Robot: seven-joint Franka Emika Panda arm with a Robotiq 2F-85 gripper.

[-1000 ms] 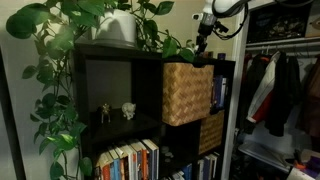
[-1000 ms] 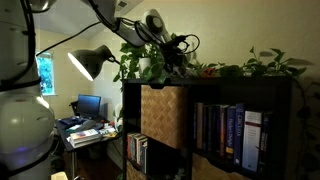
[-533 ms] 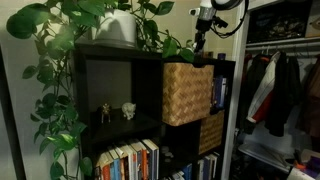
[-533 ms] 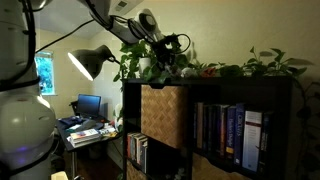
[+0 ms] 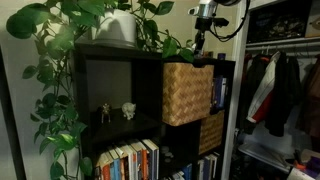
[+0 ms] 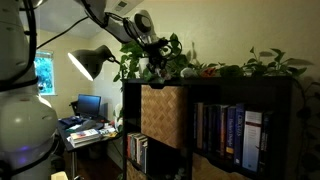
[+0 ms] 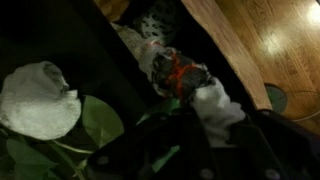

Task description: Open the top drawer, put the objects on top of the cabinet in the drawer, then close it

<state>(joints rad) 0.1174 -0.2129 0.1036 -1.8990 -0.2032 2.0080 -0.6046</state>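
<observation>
Wicker top drawer (image 5: 187,93) upright, front outward.

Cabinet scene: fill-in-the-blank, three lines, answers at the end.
The pot on the cabinet is ___ in colour.
The open cube beside the wicker bin holds ___ small figurines.
The gripper hangs ___ the bin.
Missing words: white; two; above.
</observation>
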